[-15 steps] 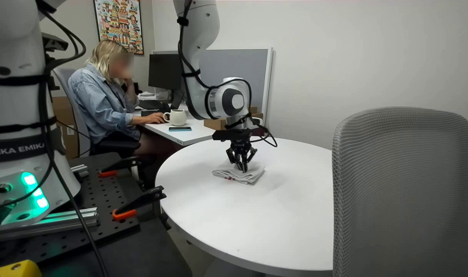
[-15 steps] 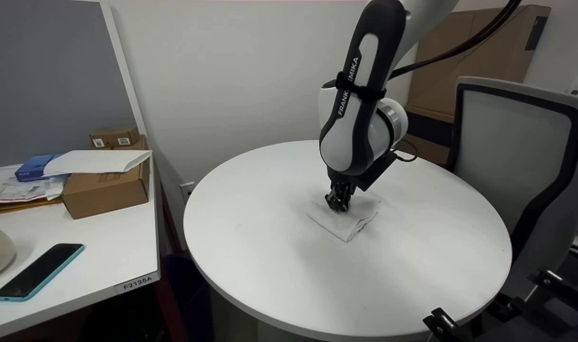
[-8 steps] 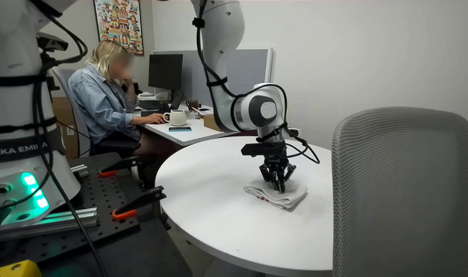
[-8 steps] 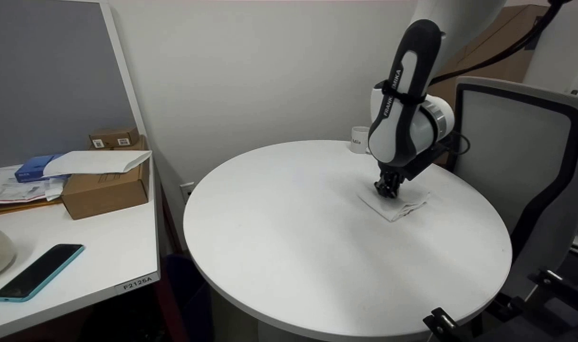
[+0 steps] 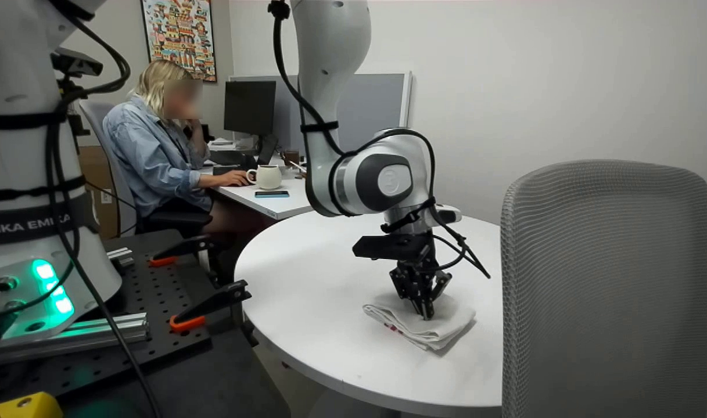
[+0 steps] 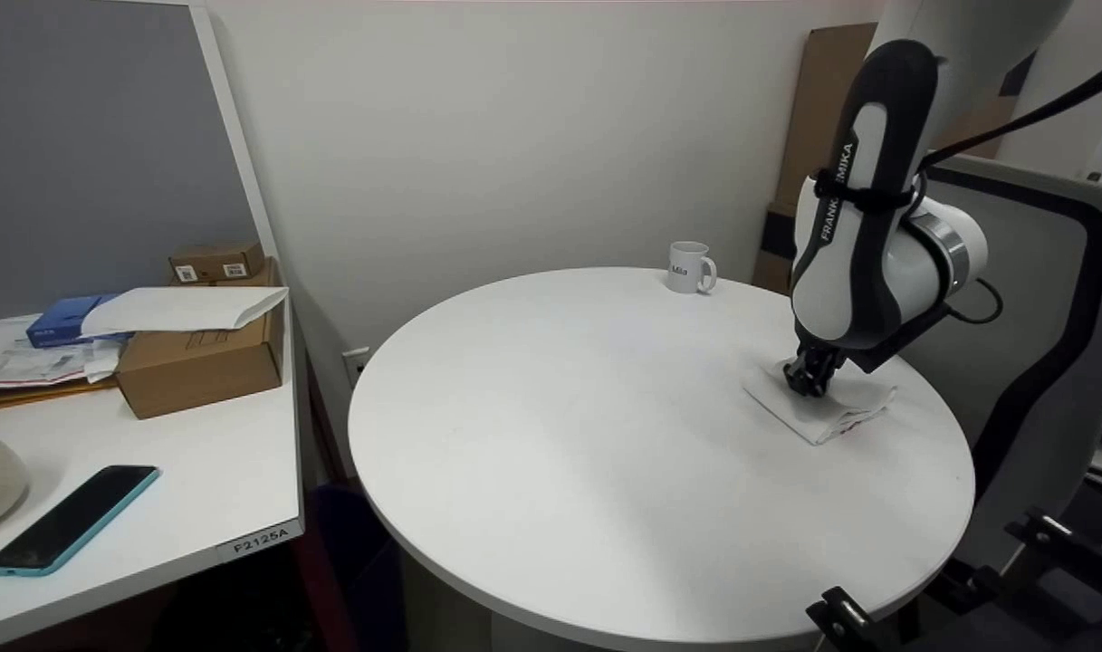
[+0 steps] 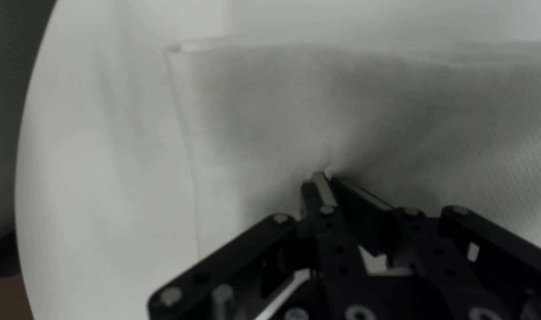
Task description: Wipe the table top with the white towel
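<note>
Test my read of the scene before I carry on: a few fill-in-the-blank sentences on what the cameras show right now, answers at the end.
The gripper at the white towel is ____ (open or shut).
The towel lies ____ (folded or fully unfolded) on the round table.
In an exterior view, the mug on that table has its handle toward the picture's ____ side.
The phone lies on the ____, not the round table.

Missing words: shut; folded; right; desk.

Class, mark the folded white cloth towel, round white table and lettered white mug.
Folded white cloth towel (image 7: 314,106), in the wrist view: upper surface.
Round white table (image 6: 623,471), in an exterior view: bare tabletop.
Lettered white mug (image 6: 685,270), in an exterior view: body.
</note>
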